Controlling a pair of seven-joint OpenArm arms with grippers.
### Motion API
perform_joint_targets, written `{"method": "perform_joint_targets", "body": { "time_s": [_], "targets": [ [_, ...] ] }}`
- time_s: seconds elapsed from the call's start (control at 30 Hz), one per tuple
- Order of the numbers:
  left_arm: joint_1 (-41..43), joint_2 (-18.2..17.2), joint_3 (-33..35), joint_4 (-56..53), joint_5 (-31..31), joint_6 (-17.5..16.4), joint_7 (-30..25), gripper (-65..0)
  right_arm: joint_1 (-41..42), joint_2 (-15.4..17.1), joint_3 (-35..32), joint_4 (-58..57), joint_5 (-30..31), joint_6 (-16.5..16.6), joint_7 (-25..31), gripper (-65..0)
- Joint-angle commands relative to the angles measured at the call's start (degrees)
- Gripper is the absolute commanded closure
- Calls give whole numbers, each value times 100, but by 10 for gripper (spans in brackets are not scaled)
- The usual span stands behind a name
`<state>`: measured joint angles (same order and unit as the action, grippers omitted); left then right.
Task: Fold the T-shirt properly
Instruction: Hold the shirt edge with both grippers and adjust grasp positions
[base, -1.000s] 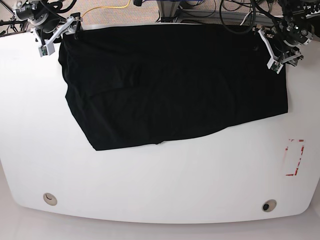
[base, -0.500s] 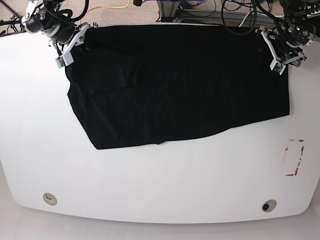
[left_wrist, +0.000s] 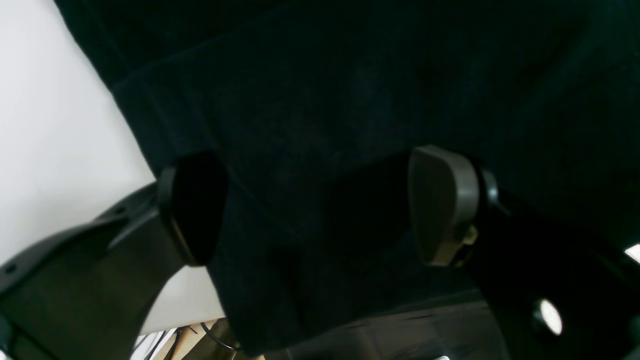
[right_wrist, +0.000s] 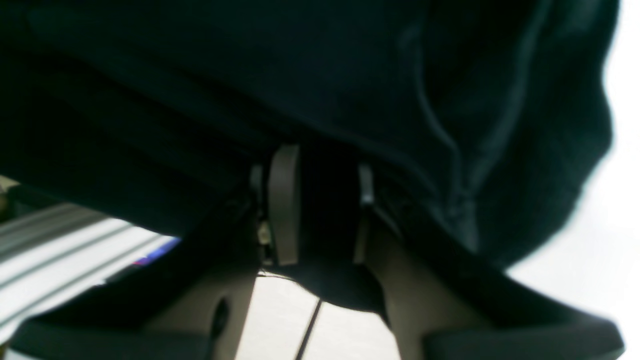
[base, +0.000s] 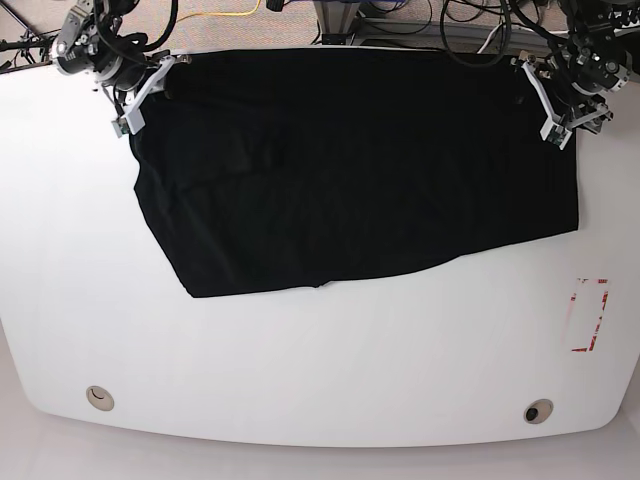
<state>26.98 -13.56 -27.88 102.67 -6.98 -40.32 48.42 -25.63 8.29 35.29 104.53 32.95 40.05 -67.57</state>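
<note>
The black T-shirt (base: 350, 170) lies flat on the white table (base: 320, 370), reaching to the far edge; no print shows. In the base view my right gripper (base: 166, 78) is at the shirt's far left corner. Its wrist view shows the fingers (right_wrist: 283, 205) drawn close together with a fold of the black T-shirt (right_wrist: 250, 75) pinched between them. My left gripper (base: 523, 88) hovers at the far right corner. There the fingers (left_wrist: 442, 205) stand wide apart, open, over the T-shirt (left_wrist: 350, 75), gripping nothing.
A red-and-white marker (base: 590, 315) lies on the table at the right. Two round holes (base: 100, 398) (base: 538, 411) sit near the front edge. Cables (base: 215, 15) and frame parts run behind the far edge.
My right arm has moved down onto the shirt's far left corner and its jaws have closed on the cloth. The left arm has stayed in place, open.
</note>
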Motion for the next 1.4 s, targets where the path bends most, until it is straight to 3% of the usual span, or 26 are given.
{"method": "perform_joint_targets", "body": {
  "time_s": [0.0,0.37,0.9,1.13,1.37],
  "targets": [
    [49,-55,-30,5,210,32,164,-517,-149,177,45,66,-99,-5,10,-147],
    [-39,-72,-30,-346,202,32,155,-517,-536,608,660,74,-29,-5,19,-151],
    [-109,-72,-30,-346,202,32,155,-517,-694,740,669,769,-99,-5,19,-147],
    [-118,-72,-30,-346,202,32,155,-517,-448,1021,651,848,-513,-5,-17,-152],
    [-118,-72,-30,-346,202,32,155,-517,-352,1144,511,848,-530,-5,-439,-152]
  ]
}}
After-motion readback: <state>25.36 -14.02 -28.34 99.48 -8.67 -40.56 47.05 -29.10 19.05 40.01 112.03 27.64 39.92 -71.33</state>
